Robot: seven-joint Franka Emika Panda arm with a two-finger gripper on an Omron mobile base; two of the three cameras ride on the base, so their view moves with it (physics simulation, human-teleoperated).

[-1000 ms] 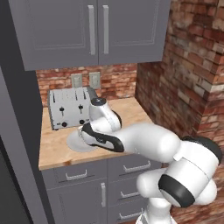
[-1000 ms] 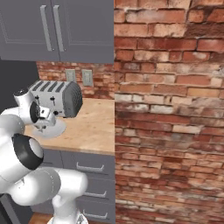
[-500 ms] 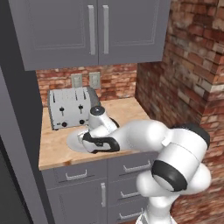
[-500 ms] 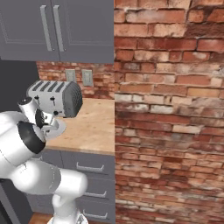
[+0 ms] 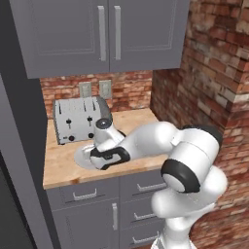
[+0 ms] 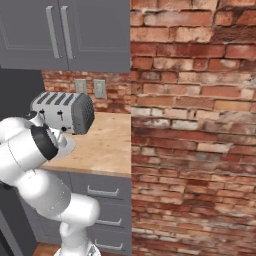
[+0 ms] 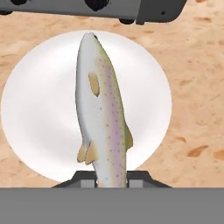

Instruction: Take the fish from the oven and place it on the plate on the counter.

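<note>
In the hand view the fish (image 7: 103,113), silvery with a pink stripe and dark spots, hangs lengthwise over the round pale plate (image 7: 35,113). My gripper (image 7: 111,177) is shut on its tail end. The left base view shows the hand (image 5: 104,156) low over the plate (image 5: 81,154) on the tan counter (image 5: 138,121), in front of the toaster. The fish hangs close above the plate; I cannot tell whether it touches. The oven is out of view.
A silver toaster (image 5: 78,119) stands just behind the plate, its base at the top of the hand view (image 7: 100,8). A brick wall (image 5: 214,73) bounds the counter on the right. Grey cabinets hang above, drawers (image 5: 85,194) sit below.
The hand has come down toward the plate with the fish still in its grip, and the arm's elbow has swung higher and closer to the counter.
</note>
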